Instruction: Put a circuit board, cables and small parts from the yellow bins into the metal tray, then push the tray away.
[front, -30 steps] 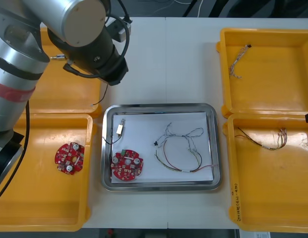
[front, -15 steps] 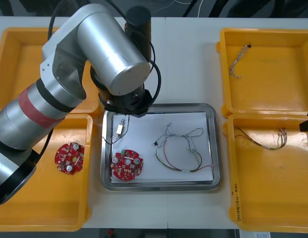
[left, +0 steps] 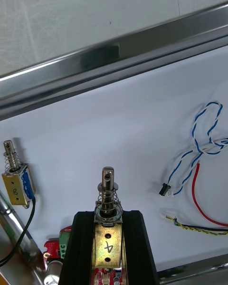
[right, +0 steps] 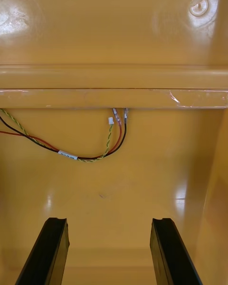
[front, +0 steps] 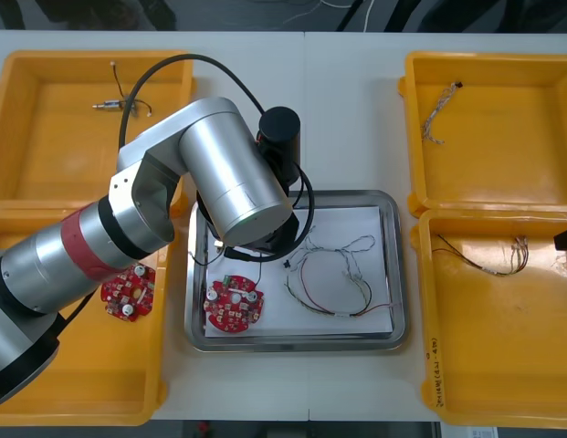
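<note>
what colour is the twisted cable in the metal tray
The twisted cable is blue and white, clearest in the left wrist view.

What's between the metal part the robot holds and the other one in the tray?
From held metal part to loose metal part: only bare white tray, left wrist view.

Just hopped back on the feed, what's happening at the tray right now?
The left gripper is over the metal tray, shut on a small metal part. Already in the tray lie a red circuit board, a tangle of cables and a second small metal part. The right gripper hangs open in a yellow bin on the right side, over a red and yellow cable.
</note>
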{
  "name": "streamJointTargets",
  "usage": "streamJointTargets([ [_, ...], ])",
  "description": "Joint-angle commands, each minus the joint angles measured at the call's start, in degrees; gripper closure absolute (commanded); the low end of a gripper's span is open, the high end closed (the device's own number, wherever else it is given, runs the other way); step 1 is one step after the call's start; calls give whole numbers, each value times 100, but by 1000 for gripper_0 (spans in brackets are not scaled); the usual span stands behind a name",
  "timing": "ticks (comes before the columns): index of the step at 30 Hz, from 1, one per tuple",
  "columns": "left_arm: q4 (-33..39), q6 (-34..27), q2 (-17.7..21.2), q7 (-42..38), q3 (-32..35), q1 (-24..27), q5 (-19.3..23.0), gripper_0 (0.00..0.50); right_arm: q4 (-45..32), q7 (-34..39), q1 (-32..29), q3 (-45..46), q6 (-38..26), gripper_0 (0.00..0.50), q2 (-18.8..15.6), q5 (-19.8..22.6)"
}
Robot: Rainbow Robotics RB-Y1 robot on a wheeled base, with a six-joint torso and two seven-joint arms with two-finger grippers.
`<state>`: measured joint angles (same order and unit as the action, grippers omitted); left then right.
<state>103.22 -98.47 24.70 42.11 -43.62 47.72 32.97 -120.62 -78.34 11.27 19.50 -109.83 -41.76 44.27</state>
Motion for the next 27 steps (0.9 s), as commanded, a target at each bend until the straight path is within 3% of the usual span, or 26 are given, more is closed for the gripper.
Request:
streamJointTargets([
  [1, -162, 232, 123, -247, -208, -52, -89, 500, -119, 170, -82, 221, -17, 0, 62, 11],
  [17, -698, 803, 132, -265, -384, -96, -239, 488, -497, 179, -266, 344, -17, 0, 185, -15],
  [21, -689, 882, 184, -265, -419, -113, -256, 403, -524, 196, -266, 353, -17, 0, 221, -15],
  [22, -689, 882, 184, -265, -419, -113, -256, 403, -524, 196, -266, 353, -17, 0, 221, -15],
  [24, -689, 909, 184, -265, -455, -113, -265, 246, -541, 196, -275, 379, -17, 0, 238, -15],
  [26, -689, 909, 193, -274, -472, -113, -283, 119, -550, 205, -275, 379, -17, 0, 238, -15],
  [27, -689, 909, 193, -265, -472, -113, -283, 81, -550, 205, -275, 370, -17, 0, 238, -15],
])
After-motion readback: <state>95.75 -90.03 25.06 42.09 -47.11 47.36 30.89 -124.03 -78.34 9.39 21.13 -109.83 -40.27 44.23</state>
